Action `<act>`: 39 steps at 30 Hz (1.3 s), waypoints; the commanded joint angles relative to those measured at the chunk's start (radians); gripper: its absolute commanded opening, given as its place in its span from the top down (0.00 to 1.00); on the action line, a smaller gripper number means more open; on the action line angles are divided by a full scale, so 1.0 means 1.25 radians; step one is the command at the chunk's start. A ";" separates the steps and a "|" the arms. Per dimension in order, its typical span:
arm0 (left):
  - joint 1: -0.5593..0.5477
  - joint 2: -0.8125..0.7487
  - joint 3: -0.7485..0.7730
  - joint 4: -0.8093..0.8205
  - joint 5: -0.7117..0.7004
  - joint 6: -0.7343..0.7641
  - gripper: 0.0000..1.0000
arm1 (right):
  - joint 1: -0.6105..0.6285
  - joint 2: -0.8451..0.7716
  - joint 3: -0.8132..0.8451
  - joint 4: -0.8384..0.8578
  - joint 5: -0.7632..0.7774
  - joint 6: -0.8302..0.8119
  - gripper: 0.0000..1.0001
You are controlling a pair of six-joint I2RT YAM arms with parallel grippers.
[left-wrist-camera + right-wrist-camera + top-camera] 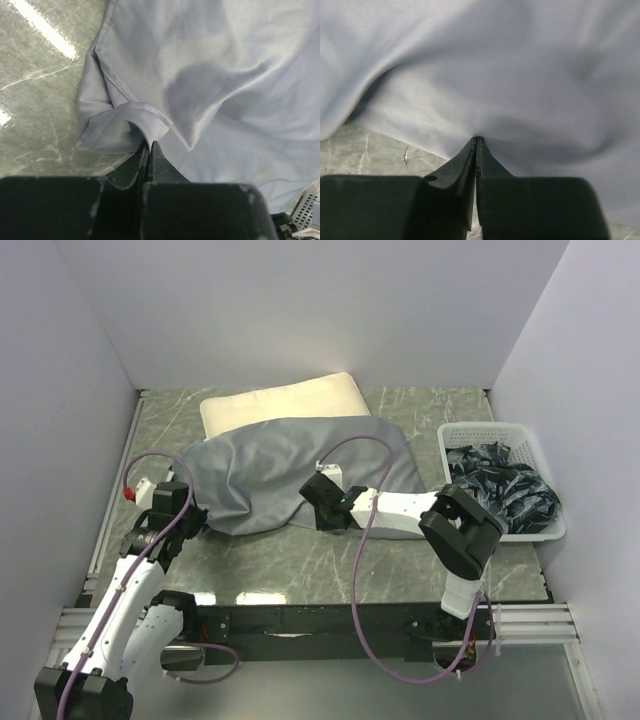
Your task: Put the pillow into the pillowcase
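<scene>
Marbled green table point(300, 560), white walls point(300, 310) on three sides. Pillow point(285, 400) at the back, grey pillowcase point(290, 475) overlapping its near edge. Left gripper point(150, 145) clamped on the hem, right gripper point(477, 140) shut and empty over the fabric. Basket point(490, 428) far right.

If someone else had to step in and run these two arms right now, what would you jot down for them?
Left gripper: shut on the pillowcase, pinching its hemmed edge at the near left corner.
Right gripper: shut and empty, over the pillowcase by its near edge.
Things: the pillow lies at the far side of the table; the pillowcase lies in front and covers its near edge.
Done: the left arm grips the pillowcase.
Left: open its mouth and get the pillow inside; most of the pillow is plainly outside.
</scene>
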 commanded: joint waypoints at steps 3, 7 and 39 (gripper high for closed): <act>-0.008 0.010 -0.001 0.062 0.032 0.043 0.99 | -0.003 -0.112 -0.167 -0.039 0.038 0.080 1.00; -0.045 0.012 -0.029 0.087 0.044 0.040 0.99 | -0.003 -0.315 -0.300 -0.052 0.027 0.136 1.00; -0.379 0.027 -0.066 0.042 -0.094 -0.103 0.99 | -0.128 -0.170 -0.159 -0.001 0.027 0.085 0.25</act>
